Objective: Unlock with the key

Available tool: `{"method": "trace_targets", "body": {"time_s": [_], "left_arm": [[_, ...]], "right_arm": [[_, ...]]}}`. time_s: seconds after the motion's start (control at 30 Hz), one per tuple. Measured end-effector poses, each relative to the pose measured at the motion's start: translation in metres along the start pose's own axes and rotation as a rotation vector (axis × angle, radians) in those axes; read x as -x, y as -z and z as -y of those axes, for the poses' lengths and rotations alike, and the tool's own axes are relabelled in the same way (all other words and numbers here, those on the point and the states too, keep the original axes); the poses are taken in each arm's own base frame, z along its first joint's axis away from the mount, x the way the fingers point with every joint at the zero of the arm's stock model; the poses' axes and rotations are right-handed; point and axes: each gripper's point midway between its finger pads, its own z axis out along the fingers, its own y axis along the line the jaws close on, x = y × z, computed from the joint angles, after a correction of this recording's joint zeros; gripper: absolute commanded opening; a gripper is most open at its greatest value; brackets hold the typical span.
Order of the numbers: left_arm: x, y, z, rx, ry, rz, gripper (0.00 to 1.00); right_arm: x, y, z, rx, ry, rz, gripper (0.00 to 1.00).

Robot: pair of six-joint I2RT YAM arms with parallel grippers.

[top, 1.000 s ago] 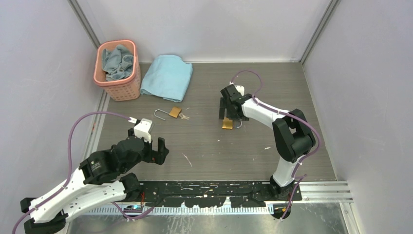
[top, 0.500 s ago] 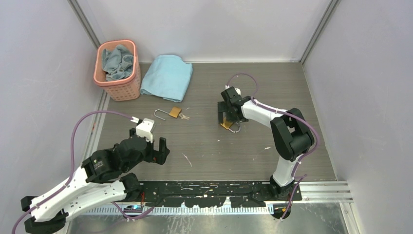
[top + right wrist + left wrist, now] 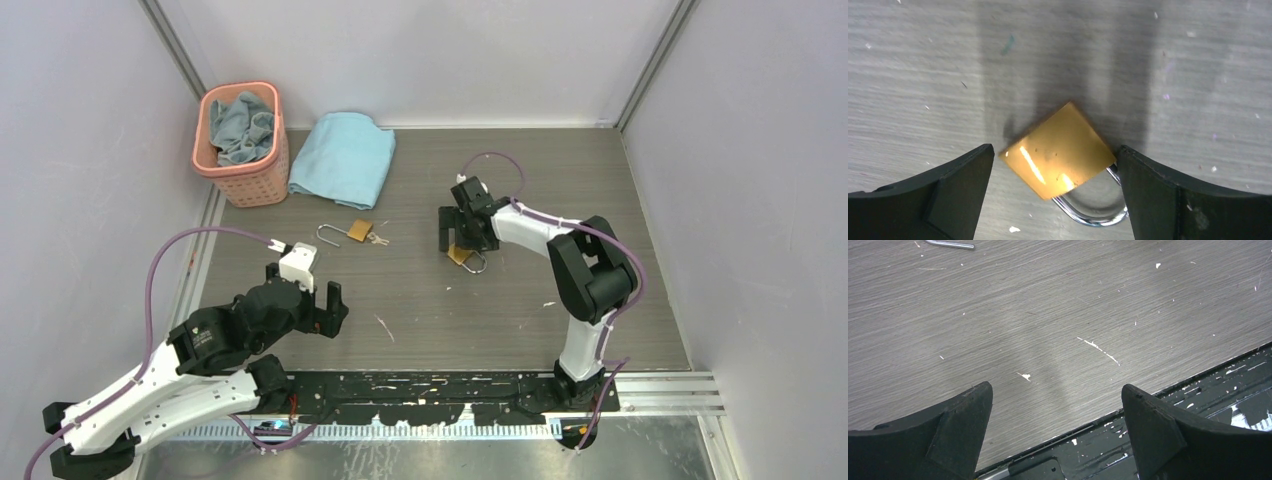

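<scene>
A brass padlock (image 3: 459, 254) with a shut steel shackle (image 3: 1093, 212) lies flat on the table. My right gripper (image 3: 458, 243) hangs low over it, open. In the right wrist view the padlock (image 3: 1058, 150) lies askew between the two fingers (image 3: 1173, 195), and its corner and shackle touch the right one. A second brass padlock (image 3: 360, 231) with an open shackle and a key (image 3: 378, 239) in it lies to the left. My left gripper (image 3: 305, 285) is open and empty above the near left of the table, and in its wrist view (image 3: 1055, 386) only bare table shows between the fingers.
A pink basket (image 3: 242, 172) holding a cloth stands at the back left. A folded blue towel (image 3: 345, 155) lies beside it. A black rail (image 3: 440, 385) runs along the table's near edge and shows in the left wrist view (image 3: 1198, 390). Walls close in both sides.
My right gripper has shifted a little left and the padlock under it has slid and turned, its shackle now pointing toward the near right. The left arm has barely moved.
</scene>
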Motion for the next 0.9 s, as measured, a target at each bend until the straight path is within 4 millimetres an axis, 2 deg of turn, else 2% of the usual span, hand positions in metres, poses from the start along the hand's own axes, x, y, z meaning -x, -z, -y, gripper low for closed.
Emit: {"method": "trace_targets", "body": {"time_s": [0.13, 0.4, 0.9], "left_arm": [[0.000, 0.000, 0.000, 0.001, 0.000, 0.001, 1.00], [0.000, 0.000, 0.000, 0.002, 0.000, 0.002, 1.00], [0.000, 0.000, 0.000, 0.001, 0.000, 0.002, 1.00]], "right_arm": [[0.018, -0.009, -0.014, 0.032, -0.002, 0.016, 0.97], [0.039, -0.019, -0.037, 0.103, -0.006, 0.018, 0.97], [0.029, -0.013, -0.066, 0.245, 0.006, -0.030, 0.94]]}}
